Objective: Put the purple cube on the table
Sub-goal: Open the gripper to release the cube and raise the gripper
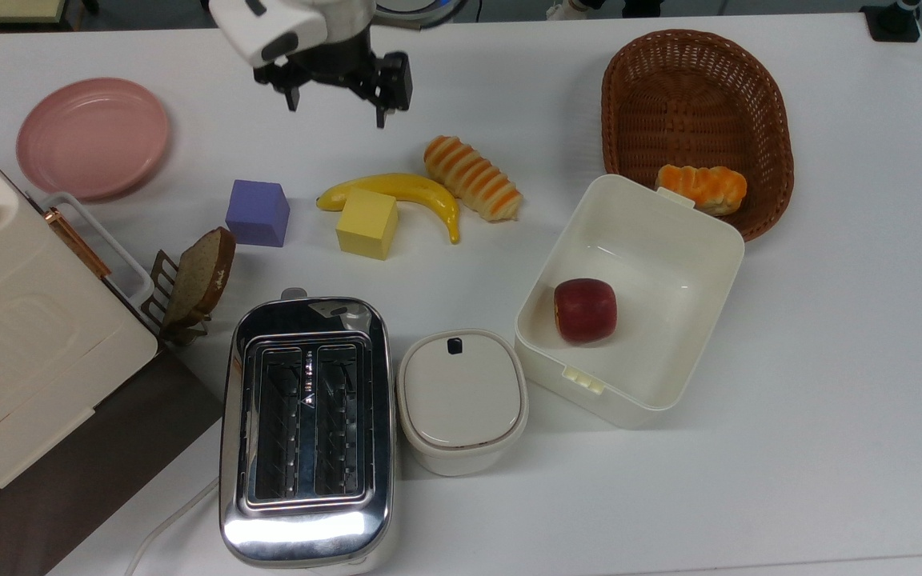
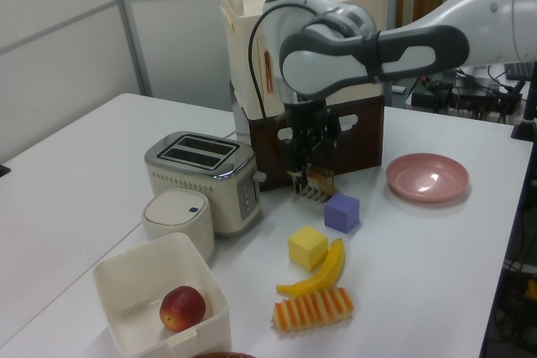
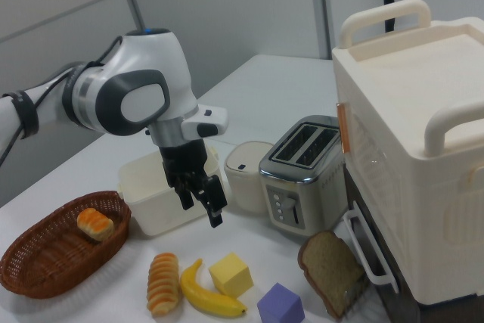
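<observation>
The purple cube (image 1: 257, 212) rests flat on the white table (image 1: 749, 480), between the pink plate and the yellow cube, with nothing touching it. It also appears in the left view as the purple cube (image 2: 342, 212) and low in the right view as the purple cube (image 3: 280, 305). My gripper (image 1: 337, 100) hangs open and empty, high above the table, well toward the top view's upper right of the cube. The left view shows the gripper (image 2: 306, 157) in front of the cabinet, and in the right view the gripper (image 3: 200, 209) is above the fruit.
A yellow cube (image 1: 366, 223), banana (image 1: 397, 192) and striped bread (image 1: 473, 178) lie right of the purple cube. The pink plate (image 1: 93, 136), a toast slice in a rack (image 1: 203, 276), toaster (image 1: 306, 428), lidded pot (image 1: 461, 400), open box with an apple (image 1: 633, 296) and basket (image 1: 697, 120) surround them.
</observation>
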